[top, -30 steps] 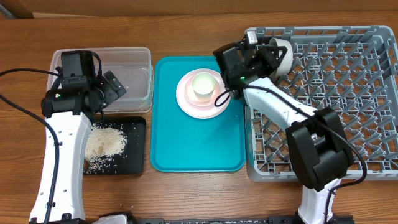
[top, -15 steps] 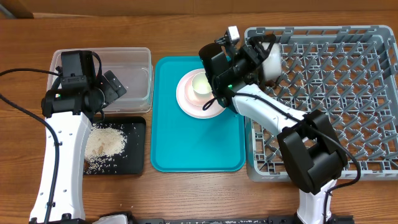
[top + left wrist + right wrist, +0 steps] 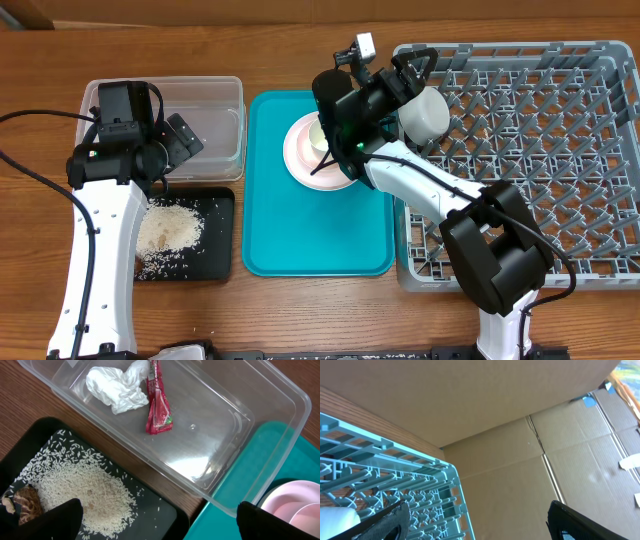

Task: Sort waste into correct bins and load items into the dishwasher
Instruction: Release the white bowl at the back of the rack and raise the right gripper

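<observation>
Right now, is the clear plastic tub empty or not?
Not empty: the clear tub holds a crumpled white tissue and a red wrapper.

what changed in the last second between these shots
The right gripper opened its jaws and let go of the white cup, which now sits in the grey rack by its left edge. Its wrist swung left over the plate. The left gripper, plate and rice are as before.

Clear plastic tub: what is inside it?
A crumpled white tissue and a red snack wrapper lie together at one end of the tub. Overhead, the left arm covers that end; elsewhere nothing else shows.
</observation>
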`<state>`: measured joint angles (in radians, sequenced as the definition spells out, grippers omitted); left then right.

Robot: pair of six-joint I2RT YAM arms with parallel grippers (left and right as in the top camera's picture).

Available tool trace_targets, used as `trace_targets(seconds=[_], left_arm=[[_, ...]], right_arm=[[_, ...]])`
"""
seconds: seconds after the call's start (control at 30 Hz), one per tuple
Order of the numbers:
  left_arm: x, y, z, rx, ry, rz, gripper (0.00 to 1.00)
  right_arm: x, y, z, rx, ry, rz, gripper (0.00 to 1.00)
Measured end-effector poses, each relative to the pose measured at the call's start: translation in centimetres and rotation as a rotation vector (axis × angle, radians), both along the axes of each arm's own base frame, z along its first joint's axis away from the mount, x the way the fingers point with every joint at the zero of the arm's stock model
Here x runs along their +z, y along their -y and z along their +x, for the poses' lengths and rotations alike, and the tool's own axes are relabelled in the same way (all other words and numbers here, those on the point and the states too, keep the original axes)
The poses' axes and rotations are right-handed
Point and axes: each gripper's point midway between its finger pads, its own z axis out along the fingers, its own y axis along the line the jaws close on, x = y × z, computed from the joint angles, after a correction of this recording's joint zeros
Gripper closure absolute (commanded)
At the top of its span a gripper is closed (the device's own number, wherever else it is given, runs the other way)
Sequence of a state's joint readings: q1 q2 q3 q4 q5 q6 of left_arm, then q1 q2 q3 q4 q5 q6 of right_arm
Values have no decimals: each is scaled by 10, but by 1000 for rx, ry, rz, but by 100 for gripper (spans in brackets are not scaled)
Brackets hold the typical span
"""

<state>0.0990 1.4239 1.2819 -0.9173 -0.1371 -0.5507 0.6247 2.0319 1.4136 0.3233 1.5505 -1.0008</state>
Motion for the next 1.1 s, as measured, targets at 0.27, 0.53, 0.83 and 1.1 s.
trace_targets(seconds=[0.27, 0.53, 0.83, 1.1], left_arm=[[0, 0, 0, 1, 0, 0, 0], [0, 0, 0, 0, 0, 0, 0], [0, 0, 0, 0, 1, 0, 0], [0, 0, 0, 0, 1, 0, 0]], right_arm=[[9, -7, -4, 16, 27, 19, 10], [98, 29, -29, -19, 256, 181, 8], [153, 106, -54, -159, 441, 271, 4], [151, 174, -55, -322, 417, 210, 0]])
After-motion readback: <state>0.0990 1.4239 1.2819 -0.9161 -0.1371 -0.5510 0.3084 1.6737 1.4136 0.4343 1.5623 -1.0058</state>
